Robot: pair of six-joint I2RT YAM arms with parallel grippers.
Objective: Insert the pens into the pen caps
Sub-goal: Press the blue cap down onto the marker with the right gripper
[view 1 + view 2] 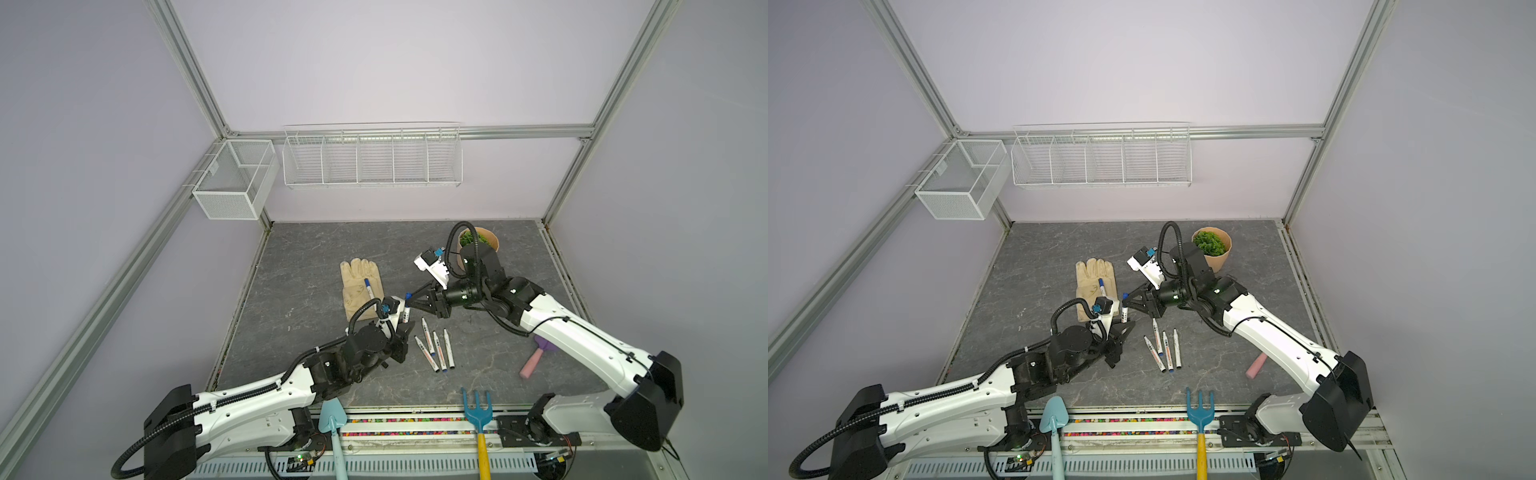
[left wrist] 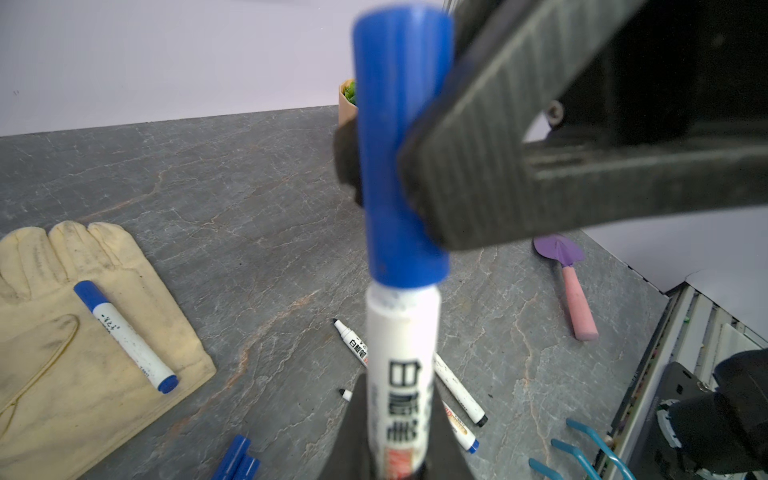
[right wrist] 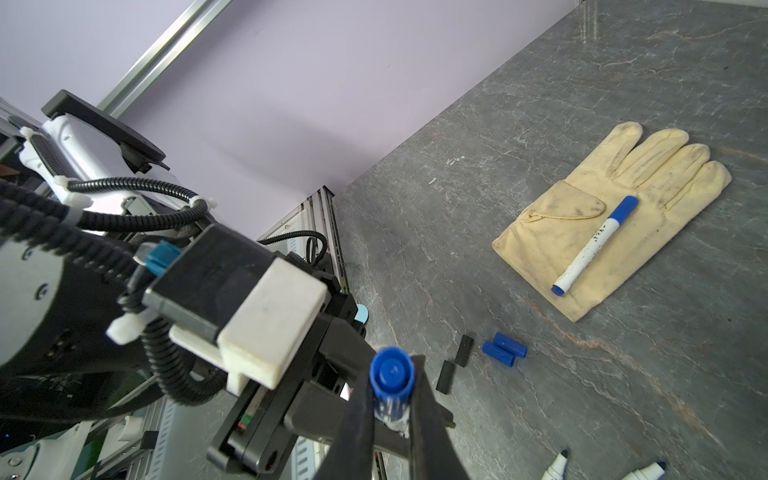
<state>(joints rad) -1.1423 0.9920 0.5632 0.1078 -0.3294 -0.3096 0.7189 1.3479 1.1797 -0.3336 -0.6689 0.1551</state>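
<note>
My left gripper (image 2: pixel 397 388) is shut on a white pen (image 2: pixel 401 365) and holds it upright above the table in both top views. A blue pen cap (image 2: pixel 399 145) sits over the pen's tip, and my right gripper (image 3: pixel 392 370) is shut on that cap (image 3: pixel 392 374). The two grippers meet at mid-table, left (image 1: pixel 405 323) below right (image 1: pixel 411 300). Several uncapped pens (image 1: pixel 434 349) lie side by side just right of them. A capped pen (image 1: pixel 369 288) rests on the glove. Loose blue caps (image 3: pixel 505 349) and black caps (image 3: pixel 455 363) lie on the table.
A cream glove (image 1: pixel 359 291) lies behind the left gripper. A potted plant (image 1: pixel 1212 247) stands at the back right. A pink-handled trowel (image 1: pixel 536 359) lies under the right arm. A light blue shovel (image 1: pixel 332 419) and blue fork (image 1: pixel 477 411) lie at the front edge. Wire baskets (image 1: pixel 372 158) hang on the wall.
</note>
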